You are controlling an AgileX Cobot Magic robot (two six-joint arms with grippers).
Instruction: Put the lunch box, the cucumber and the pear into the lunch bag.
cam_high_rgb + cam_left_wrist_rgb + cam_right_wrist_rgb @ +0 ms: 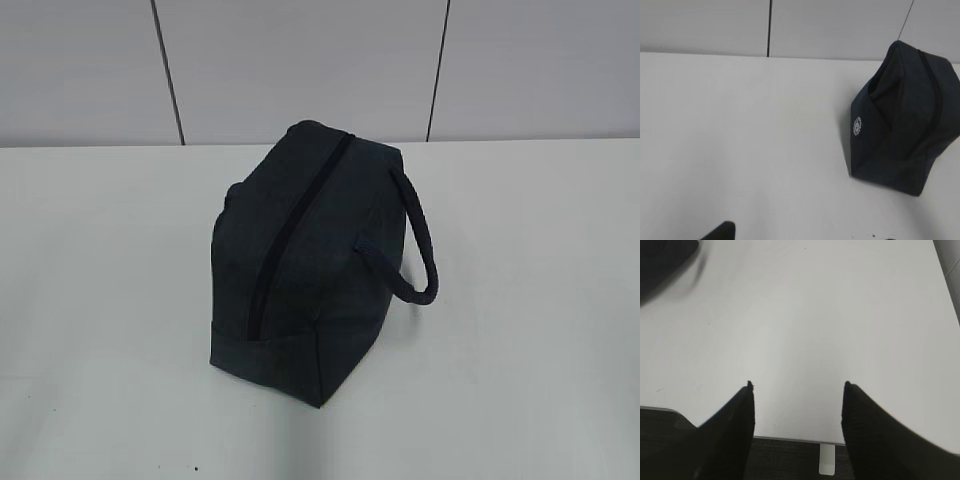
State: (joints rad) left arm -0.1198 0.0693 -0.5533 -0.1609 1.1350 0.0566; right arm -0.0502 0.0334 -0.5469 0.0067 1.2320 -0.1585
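Right pincer point(797, 385) agape over table point(815, 315) edge; lunch bag point(300, 260) mid-table.

Flat, even light washing over white table point(520, 300), slightly dim overall. Lunch bag point(300, 260) reading near-black, fabric detail getting lost, throwing only faint soft shadow just beside its base. Right wrist view going blurry at bag's corner point(665, 262); right gripper fingers point(730, 435) showing as silhouettes.
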